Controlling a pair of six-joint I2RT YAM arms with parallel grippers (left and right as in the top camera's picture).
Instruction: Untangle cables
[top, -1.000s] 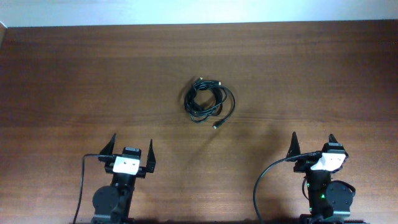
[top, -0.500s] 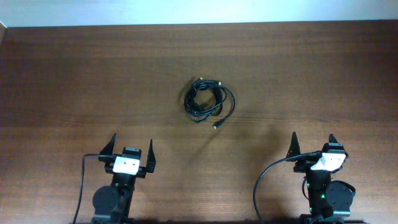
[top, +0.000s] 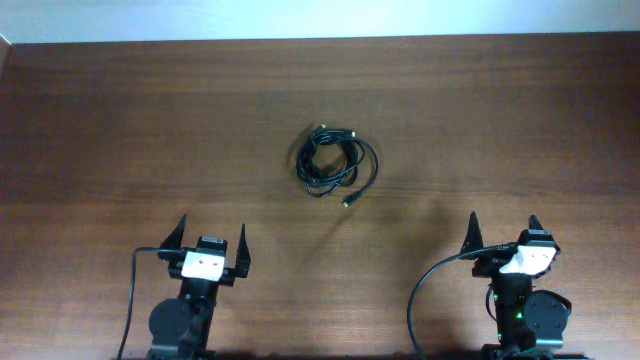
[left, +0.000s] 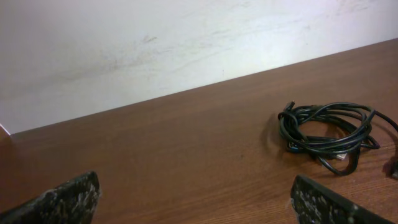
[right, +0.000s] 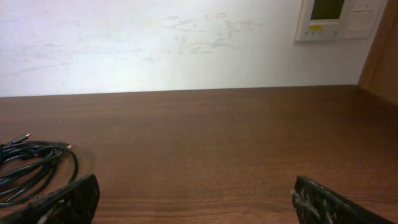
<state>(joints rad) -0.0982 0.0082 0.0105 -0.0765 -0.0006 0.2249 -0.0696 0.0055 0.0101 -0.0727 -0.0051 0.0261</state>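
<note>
- Black cables (top: 335, 165) sit in one loose coiled bundle on the brown wooden table (top: 120, 120), out ahead of both arms. They're forward and to the right of the left gripper (top: 212, 230), forward and to the left of the right gripper (top: 503, 224), and well apart from each.
- Both grippers are spread wide with nothing between the tips. My guess is they're parked back like that so either arm can reach in for a loop or an end.
- One loose end with a plug (top: 348, 203) pokes out on the side of the coil nearest the grippers. It looks like the easiest bit to grab first, but that's only my read.
- Can't tell how many separate cords are in there or where they cross. From overhead it all reads as one small dark tangle.
- The left wrist view clips the bundle's right edge. The right wrist view catches only part of it at the left border, dropping behind one of its own fingers (right: 62, 202).
- In both wrist views only the finger ends show, right at the bottom.
</note>
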